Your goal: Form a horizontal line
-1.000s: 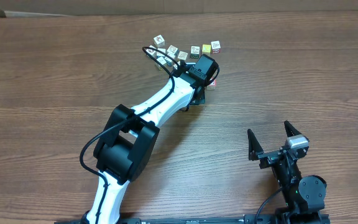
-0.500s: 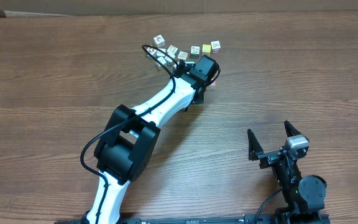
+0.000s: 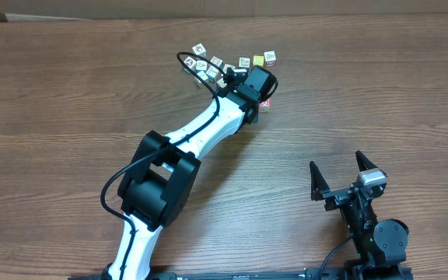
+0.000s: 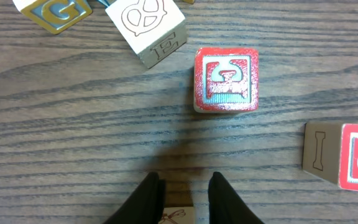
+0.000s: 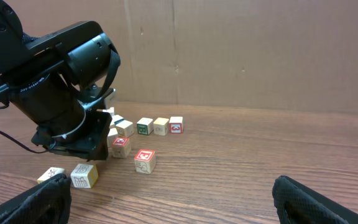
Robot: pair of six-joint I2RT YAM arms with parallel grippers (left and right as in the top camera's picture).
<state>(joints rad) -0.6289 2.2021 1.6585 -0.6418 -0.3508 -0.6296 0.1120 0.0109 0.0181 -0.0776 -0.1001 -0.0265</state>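
While the left claw (image 4: pixel 183 185) clenches a small cube (image 4: pixel 178 216), the horizontal line (image 3: pixel 257 60) lies just beyond it.

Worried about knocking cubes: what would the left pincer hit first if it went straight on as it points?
The left pincer would likely meet the red-framed cube first, just right of its line; the gap beside the E cube is narrow, depth unclear.

Bright even light, soft shadows; wrist close-up slightly blurred.
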